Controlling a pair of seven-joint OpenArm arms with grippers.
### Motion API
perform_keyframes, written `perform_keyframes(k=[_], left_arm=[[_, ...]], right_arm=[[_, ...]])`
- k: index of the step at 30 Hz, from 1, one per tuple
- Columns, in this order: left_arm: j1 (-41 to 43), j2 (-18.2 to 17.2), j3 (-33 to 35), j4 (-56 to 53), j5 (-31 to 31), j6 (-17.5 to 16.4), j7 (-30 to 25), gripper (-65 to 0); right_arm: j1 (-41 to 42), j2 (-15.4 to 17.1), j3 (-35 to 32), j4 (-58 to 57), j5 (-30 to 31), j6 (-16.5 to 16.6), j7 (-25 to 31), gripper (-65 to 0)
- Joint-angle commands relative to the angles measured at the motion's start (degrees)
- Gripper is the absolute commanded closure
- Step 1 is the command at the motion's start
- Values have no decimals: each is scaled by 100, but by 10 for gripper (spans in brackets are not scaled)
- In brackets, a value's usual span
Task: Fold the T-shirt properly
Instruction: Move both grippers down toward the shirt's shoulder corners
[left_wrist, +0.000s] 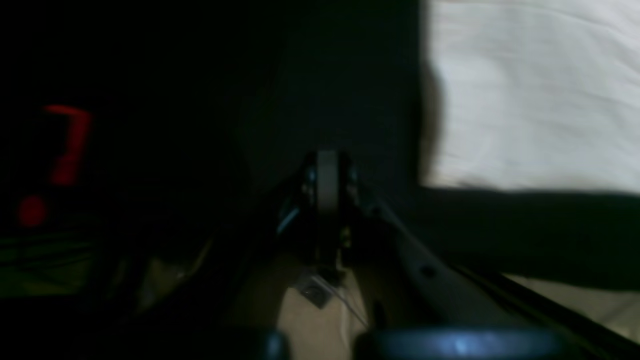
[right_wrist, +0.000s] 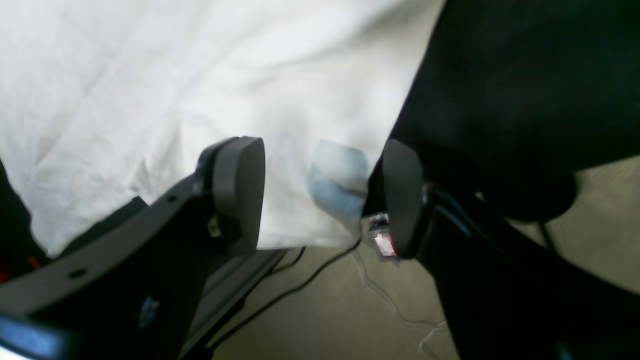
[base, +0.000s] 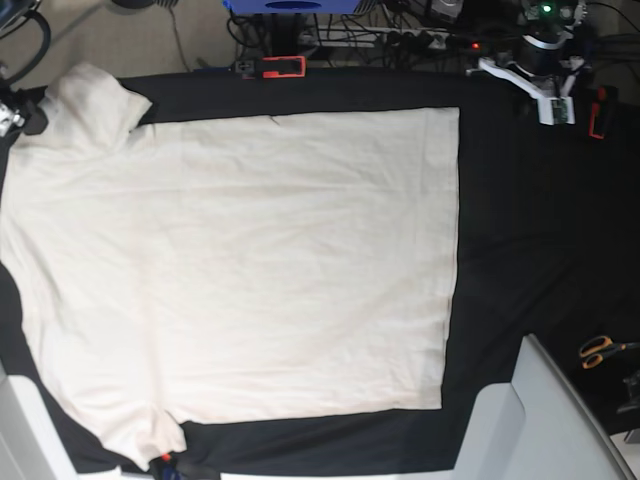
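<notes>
The cream T-shirt (base: 240, 270) lies spread flat on the black tablecloth (base: 530, 250), with one sleeve at the far left corner and the other at the near left edge. In the right wrist view my right gripper (right_wrist: 320, 195) stands open at the table's edge. The T-shirt's edge (right_wrist: 300, 220), with a bluish patch on it, sits between the two pads without touching them. My left gripper (left_wrist: 327, 180) is shut with nothing in it, over dark cloth beside the T-shirt's corner (left_wrist: 530, 95). Its arm (base: 545, 420) enters at the base view's far right.
Orange-handled scissors (base: 600, 350) lie at the right edge of the table. A red clamp (base: 282, 67) and a blue device (base: 540, 75) sit along the far edge. Beyond the far edge are the floor and loose cables (right_wrist: 300, 285).
</notes>
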Motion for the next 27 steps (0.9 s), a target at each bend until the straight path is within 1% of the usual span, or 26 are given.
perform_keyframes(k=[1,4,7,9,17,19,21,26,27], left_arm=[[46,-20,-79,83,-5,17,-106,0],[46,-20,-229,83,-5,17,-97,0],[55,-20,-246,83,-5,17,-97,0],[55,-20,-246,83,-5,17,-97,0],[55,-3,-211,83,-5,17,-97,0],[55,6,-211,74,-5,17,-97,0],[46,85,-246,74,-5,17,-97,0],[37,138,-185,74,-14,17,-97,0],[37,200,-193,74,-14,17,-97,0]], right_arm=[[10,160,35,4,95,25,62,-356],[1,169,26,-102,86,25,335,-356],[-25,160,26,-207,86,25,431,-356],[-34,222,26,-269,86,25,423,-356],[-148,195,17,-330,113,25,396,-356],[-166,178,17,-330,113,25,308,-356],[-166,81,17,-286,121,25,220,-356],[-166,19,8,-163,121,25,194,-356],[-166,19,-62,-163,121,25,194,-356]])
